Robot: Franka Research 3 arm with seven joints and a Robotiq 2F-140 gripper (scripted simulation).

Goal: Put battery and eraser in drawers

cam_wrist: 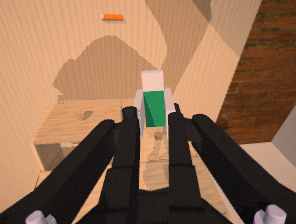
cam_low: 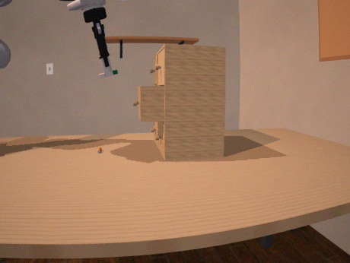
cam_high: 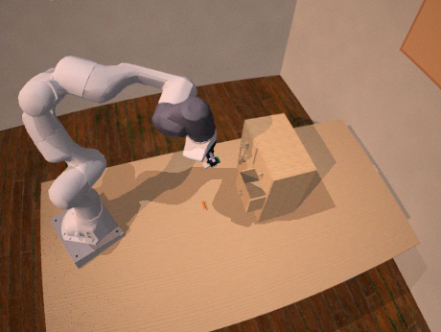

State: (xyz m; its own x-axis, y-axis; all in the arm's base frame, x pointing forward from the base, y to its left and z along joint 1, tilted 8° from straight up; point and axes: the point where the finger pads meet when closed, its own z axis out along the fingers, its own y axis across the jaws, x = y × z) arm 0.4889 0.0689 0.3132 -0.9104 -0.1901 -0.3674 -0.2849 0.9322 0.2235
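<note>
My gripper (cam_high: 212,160) is shut on the eraser (cam_wrist: 154,102), a green block with a white end that sticks out past the fingertips. It also shows in the exterior view (cam_low: 109,72), high in the air at about the height of the chest's top row. The small wooden chest (cam_low: 190,102) stands on the table with its front toward the arm. The right drawer of the middle row (cam_low: 151,103) is pulled out part way; its open tray also shows from above (cam_high: 251,181). The gripper hangs in front of that drawer and well above it. I do not see the nine-volt battery.
A small orange thing (cam_high: 204,205) lies on the table in front of the chest, also seen in the exterior view (cam_low: 100,150) and the wrist view (cam_wrist: 113,17). The arm's base (cam_high: 86,235) is at the table's left. A wall shelf (cam_low: 152,39) hangs behind.
</note>
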